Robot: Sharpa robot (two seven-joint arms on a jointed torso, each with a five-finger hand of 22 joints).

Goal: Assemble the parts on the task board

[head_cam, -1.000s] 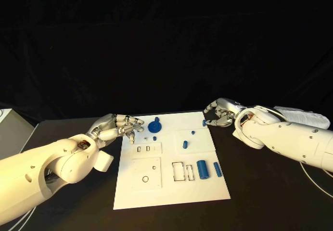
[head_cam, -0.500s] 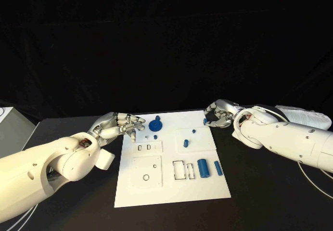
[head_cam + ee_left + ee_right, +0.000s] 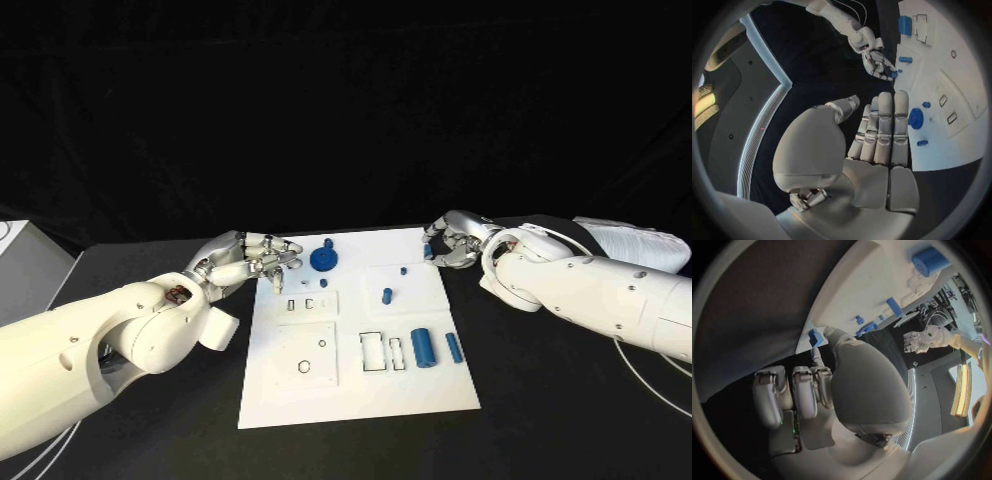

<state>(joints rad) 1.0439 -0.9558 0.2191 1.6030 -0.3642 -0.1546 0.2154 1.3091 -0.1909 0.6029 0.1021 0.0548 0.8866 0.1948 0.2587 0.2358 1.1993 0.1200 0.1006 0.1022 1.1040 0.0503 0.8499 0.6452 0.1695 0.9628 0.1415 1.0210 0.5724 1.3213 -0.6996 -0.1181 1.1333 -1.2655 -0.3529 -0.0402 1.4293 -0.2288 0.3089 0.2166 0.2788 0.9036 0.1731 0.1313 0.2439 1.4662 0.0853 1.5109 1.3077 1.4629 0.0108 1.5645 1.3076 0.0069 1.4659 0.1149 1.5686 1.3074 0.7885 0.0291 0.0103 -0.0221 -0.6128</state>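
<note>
Task board, the white plate, lies flat in the middle of the black table, and everything else is best placed against it. On its near half, toward the right side, a large blue cylinder lies beside a slimmer blue pin, with outlined rectangular slots just to their left. Farther up the board a short blue peg lies near the centre, and at the far left part a round blue knob-like part sits with a small blue piece just nearer than it. The left hand hovers above the board's far-left edge, fingers straight and side by side, holding nothing; its fingertips point over the edge close to the round part. The right hand is at the board's far-right corner, fingers curled around a small blue block, which sits between thumb and a finger, not yet gripped. My worry: the pinch could turn out shallow, so the block could twist or slip as it is carried to its slot and land tilted; the left fingers could also nudge the round part out of place
</note>
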